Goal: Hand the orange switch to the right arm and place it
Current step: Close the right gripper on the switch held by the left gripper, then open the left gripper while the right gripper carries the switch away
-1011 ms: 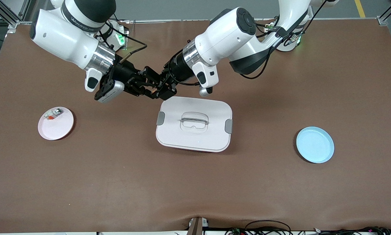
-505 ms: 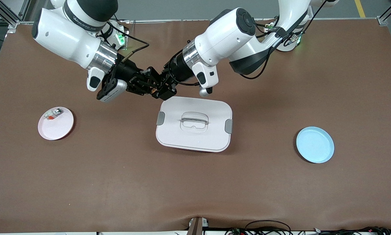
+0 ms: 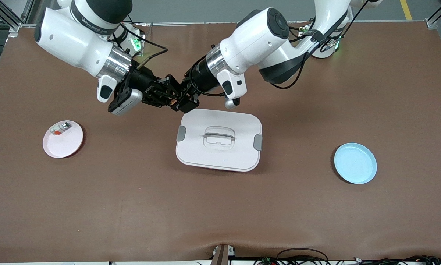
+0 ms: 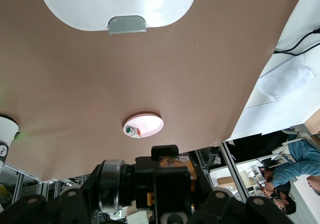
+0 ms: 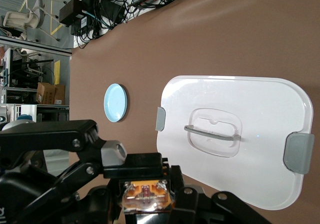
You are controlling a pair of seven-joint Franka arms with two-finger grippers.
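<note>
front view: handover stage. the left gripper (image 3: 177, 103) and the right gripper (image 3: 166, 98) meet tip to tip in the air, over the bare brown table mat (image 3: 220, 206) just beside the edge of the white rectangular lidded plastic box (image 3: 219, 140) that faces the arm bases. a small orange glint, the tiny black orange-faced switch (image 3: 173, 102), sits between the two sets of fingertips. both grippers are closed on it, so my reading is that the right arm has taken its grip but the left has not let go. left to do, as judged: left release, right arm carries the part off, and places it. the small round pink plate (image 3: 63, 139) carrying a white-grey small part with a red-orange bit (image 3: 59, 129) lies toward the right arm's end; the small round pale blue plate (image 3: 355, 163), nothing on it, lies toward the left arm's end.

left wrist view: the switch (image 4: 172, 164) shows as an orange edge clamped at the left gripper's own tips (image 4: 170, 176), with the right gripper's black body pressed up directly against it. the pink plate shows on the mat well apart from the grippers.

right wrist view: the switch (image 5: 146, 195) sits square between the right gripper's closed fingertips (image 5: 146, 199), orange-brown face toward the camera, the left gripper's black fingers (image 5: 132, 165) touching it from above. the box lid and blue plate lie below, well clear.
</note>
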